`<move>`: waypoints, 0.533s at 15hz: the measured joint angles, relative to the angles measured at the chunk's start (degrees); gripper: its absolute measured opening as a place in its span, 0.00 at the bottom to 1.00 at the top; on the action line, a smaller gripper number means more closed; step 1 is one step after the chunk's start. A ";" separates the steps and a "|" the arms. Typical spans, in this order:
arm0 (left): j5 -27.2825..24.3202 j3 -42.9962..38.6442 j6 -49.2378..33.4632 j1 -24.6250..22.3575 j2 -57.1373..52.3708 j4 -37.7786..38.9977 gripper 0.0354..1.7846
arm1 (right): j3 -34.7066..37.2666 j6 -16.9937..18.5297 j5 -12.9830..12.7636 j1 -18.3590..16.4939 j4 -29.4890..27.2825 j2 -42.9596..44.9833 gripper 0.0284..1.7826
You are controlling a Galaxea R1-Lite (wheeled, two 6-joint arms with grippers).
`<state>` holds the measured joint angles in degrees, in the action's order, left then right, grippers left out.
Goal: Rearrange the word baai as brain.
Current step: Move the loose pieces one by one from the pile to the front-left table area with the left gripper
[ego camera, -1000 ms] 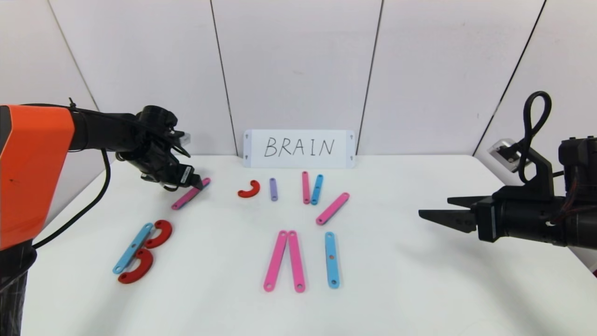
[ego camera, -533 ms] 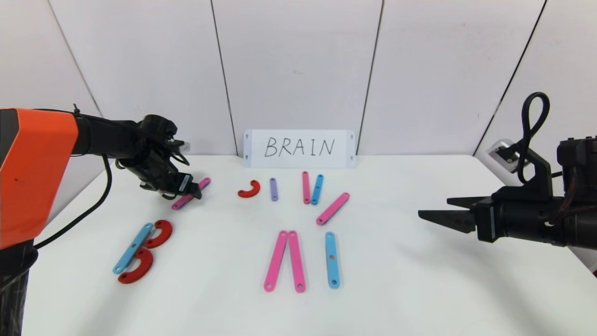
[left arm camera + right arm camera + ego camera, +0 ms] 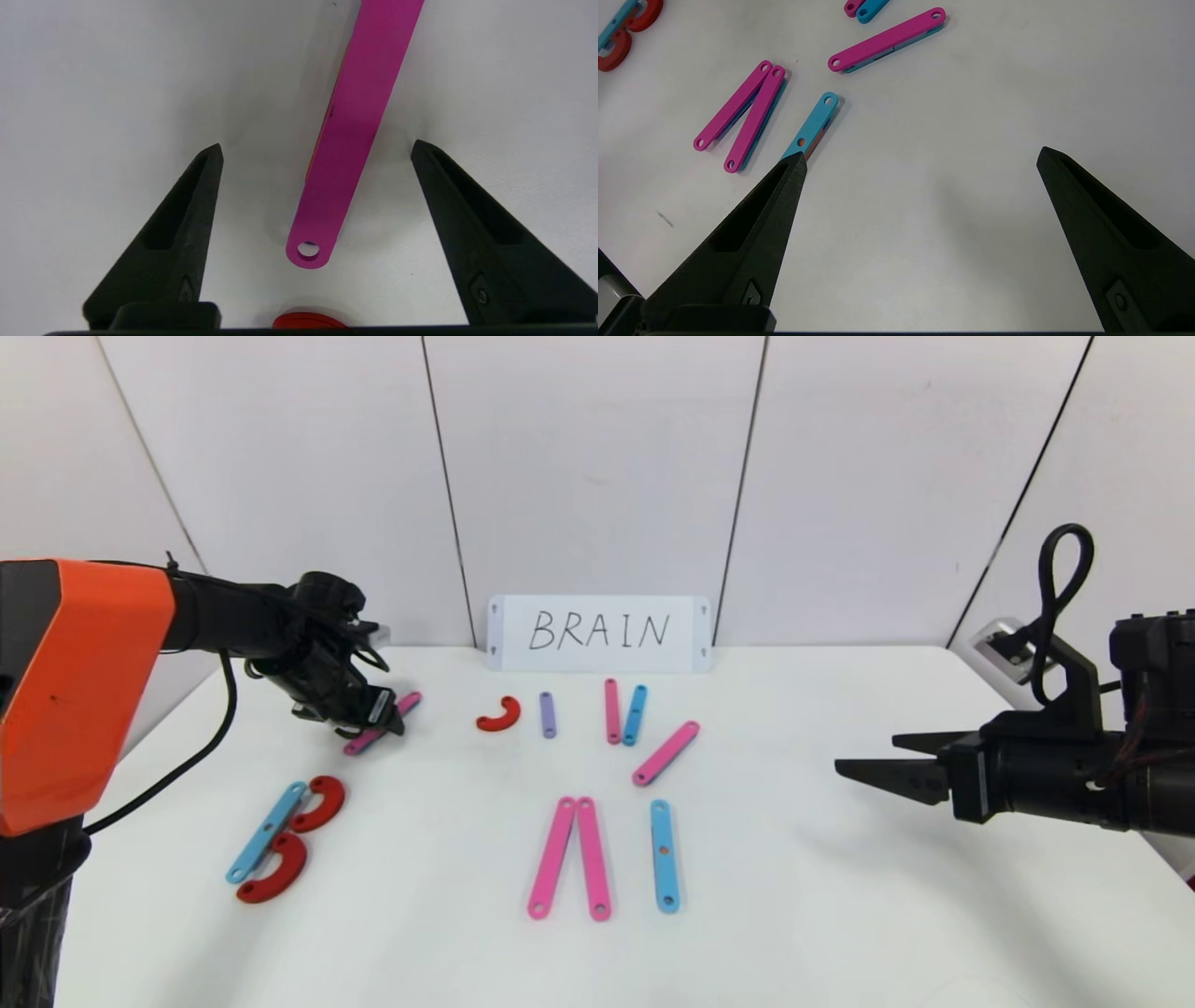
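Straddling the pink bar [image 3: 348,140] at the tabletop's [image 3: 794,896] far left, the left end effector [image 3: 315,149] stands open, gripping nothing; thin, stiff and light, it probably wants pinching across its edges, while the right end effector [image 3: 864,756] idles wide open.

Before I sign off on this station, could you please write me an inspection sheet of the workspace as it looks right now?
Surface: white table, bare apart from the pieces.
Job's things: B near the left side, built from a blue bar and two red curves; pink pair and blue bar in front; red curve, purple bar and more bars behind.
Clutter: nothing seen.
Grippers: left gripper open, straddling the pink bar without touching it; right gripper open, holding nothing, above the table's right side.
Cables: black loop on the right arm.
Surroundings: BRAIN card against white wall panels.
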<state>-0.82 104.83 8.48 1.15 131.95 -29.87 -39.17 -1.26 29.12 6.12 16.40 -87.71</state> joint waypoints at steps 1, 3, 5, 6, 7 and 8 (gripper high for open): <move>0.00 0.07 0.00 0.00 0.10 0.11 0.63 | 0.00 -0.01 -0.02 0.05 0.00 -0.10 0.97; 0.02 0.11 -0.02 0.04 0.27 0.16 0.41 | 0.01 -0.04 -0.05 0.13 0.00 -0.18 0.97; -0.20 0.11 -0.02 0.26 0.46 0.43 0.24 | 0.04 -0.04 -0.07 0.16 0.02 -0.21 0.97; -0.56 0.11 0.00 0.28 0.52 0.57 0.17 | 0.06 -0.04 -0.07 0.18 0.02 -0.21 0.97; -0.67 0.11 0.00 0.28 0.55 0.60 0.15 | 0.09 -0.04 -0.05 0.21 0.02 -0.21 0.97; -0.69 0.09 -0.09 0.30 0.55 0.60 0.15 | 0.11 -0.04 -0.05 0.21 0.02 -0.21 0.97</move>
<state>-1.51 104.91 8.40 1.45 132.50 -29.27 -39.06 -1.29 29.07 6.33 16.42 -87.92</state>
